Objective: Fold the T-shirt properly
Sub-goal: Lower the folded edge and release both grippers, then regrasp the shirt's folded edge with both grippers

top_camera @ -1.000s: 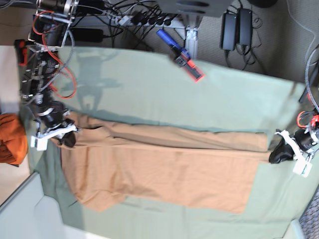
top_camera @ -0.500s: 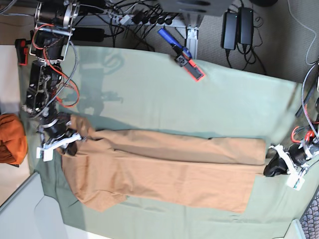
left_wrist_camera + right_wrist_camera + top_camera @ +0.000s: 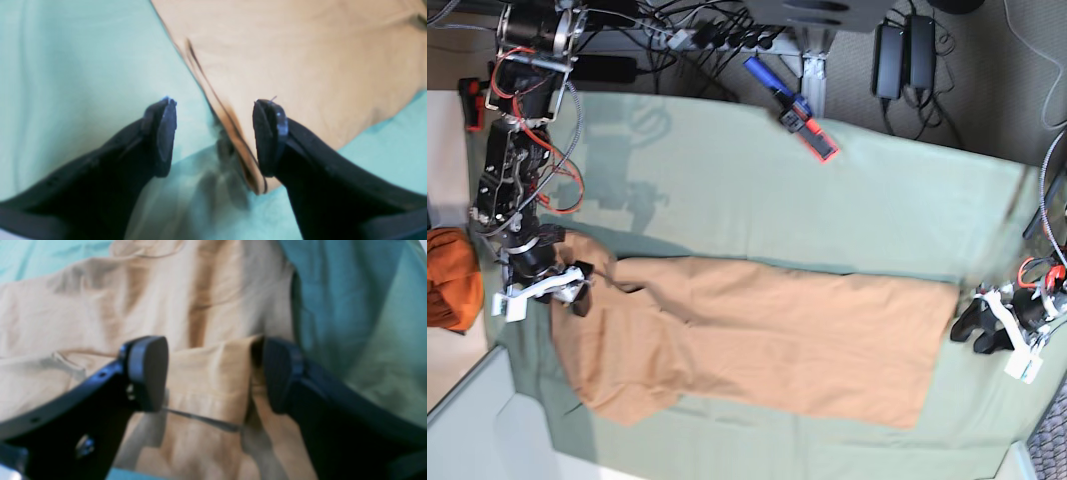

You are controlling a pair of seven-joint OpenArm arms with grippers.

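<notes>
1. Sage-green cloth [image 3: 727, 170] is spread over the whole work surface, with cables and power bricks [image 3: 902, 55] seen on the floor beyond its far edge.
2. At the base view's left edge a bunched vivid-orange cloth [image 3: 449, 278] lies off the green sheet – apart from the task, it seems.
3. Just beside it the right gripper [image 3: 567, 290] is held low over the sleeve end of the T-shirt [image 3: 767, 340]. Its jaws are spread wide in the wrist view, with a folded sleeve hem between them but not pinched.
4. The T-shirt is laid along the middle of the sheet as a long, narrow band – presumably one long side is folded over, so that the lengthwise fold is judged done and a crosswise fold is left.
5. A blue-and-red tool [image 3: 799, 112] lies near the far edge, well apart from the shirt.
6. At the right the left gripper [image 3: 979, 330] is set just beside the shirt's hem end, its jaws parted and nothing pinched; the hem corner lies between them.
7. No brand, label or legible writing can be made out; the collar tag is not seen.
</notes>
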